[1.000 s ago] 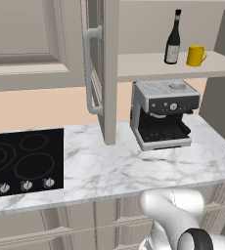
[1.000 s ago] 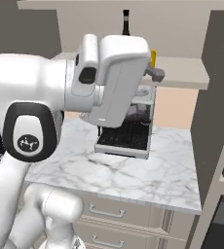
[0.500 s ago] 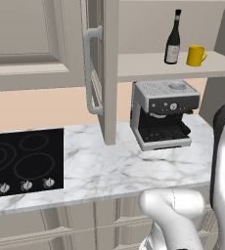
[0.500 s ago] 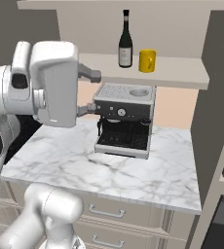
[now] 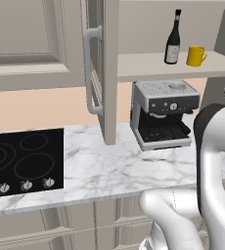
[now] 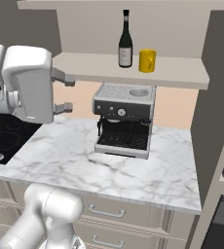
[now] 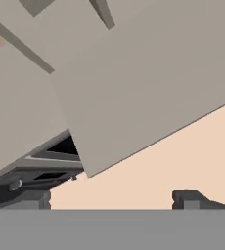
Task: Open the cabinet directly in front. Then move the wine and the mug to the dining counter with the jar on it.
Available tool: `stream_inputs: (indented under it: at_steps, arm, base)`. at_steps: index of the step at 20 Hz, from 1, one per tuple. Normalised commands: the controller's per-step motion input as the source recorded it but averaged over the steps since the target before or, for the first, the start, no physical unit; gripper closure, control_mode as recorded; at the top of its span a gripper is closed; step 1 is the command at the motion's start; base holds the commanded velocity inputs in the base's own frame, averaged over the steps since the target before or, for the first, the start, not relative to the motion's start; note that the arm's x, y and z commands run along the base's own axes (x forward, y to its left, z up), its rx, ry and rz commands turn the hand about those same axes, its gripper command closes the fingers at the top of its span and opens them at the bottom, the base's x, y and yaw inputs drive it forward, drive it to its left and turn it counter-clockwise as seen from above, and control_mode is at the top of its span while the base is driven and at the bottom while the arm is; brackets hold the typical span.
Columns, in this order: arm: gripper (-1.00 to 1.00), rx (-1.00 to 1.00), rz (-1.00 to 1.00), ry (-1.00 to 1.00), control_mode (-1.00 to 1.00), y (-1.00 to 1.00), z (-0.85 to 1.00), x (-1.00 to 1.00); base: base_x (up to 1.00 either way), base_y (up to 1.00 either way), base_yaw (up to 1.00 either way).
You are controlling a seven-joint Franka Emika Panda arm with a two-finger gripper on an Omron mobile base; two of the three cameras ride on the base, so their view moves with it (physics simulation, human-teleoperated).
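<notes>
The cabinet stands open, its left door (image 5: 109, 73) swung out edge-on with its silver bar handle (image 5: 90, 73). On the inner shelf (image 6: 172, 73) the dark wine bottle (image 5: 173, 39) (image 6: 125, 41) stands upright, and the yellow mug (image 5: 196, 55) (image 6: 147, 61) sits just to its right. My gripper (image 6: 65, 92) hangs open and empty left of the shelf and a little below it, well short of the bottle. In the hand view its fingertips (image 7: 29, 199) rise before the peach wall, below a beige-grey cabinet panel (image 7: 134, 88). The dining counter and the jar are out of view.
A silver coffee machine (image 5: 163, 114) (image 6: 123, 119) stands on the marble counter (image 6: 84, 160) under the shelf. A black cooktop (image 5: 21, 161) lies to the left. The cabinet's right door (image 6: 216, 73) juts out on the right. My arm (image 5: 217, 171) rises at the right.
The arm has swung away from the right base camera toward the left, uncovering the bottle and mug. It now rises at the right of the left base view. The gripper stayed open.
</notes>
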Motion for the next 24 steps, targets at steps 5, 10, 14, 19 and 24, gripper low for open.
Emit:
stream_inputs:
  at_steps: [5, 10, 14, 19, 24]
  arm:
    - [-1.0, 0.16, 0.0, -0.14, -1.0, 0.11, -0.01, 0.0]
    - [-1.0, 0.2, 0.04, -0.19, -1.0, 0.01, -0.24, 0.0]
    - [-1.0, 0.21, 0.1, -0.22, -1.0, 0.0, -0.25, 0.0]
    - [-1.0, 0.2, 0.12, -0.25, -1.0, 0.0, -0.13, 0.0]
    - [-1.0, 0.2, 0.15, -0.25, -1.0, 0.0, 0.0, 0.0]
  base:
    - [0.0, 0.0, 0.0]
    - [0.0, 0.0, 0.0]
    - [0.0, 0.0, 0.0]
    - [0.0, 0.0, 0.0]
    - [0.0, 0.0, 0.0]
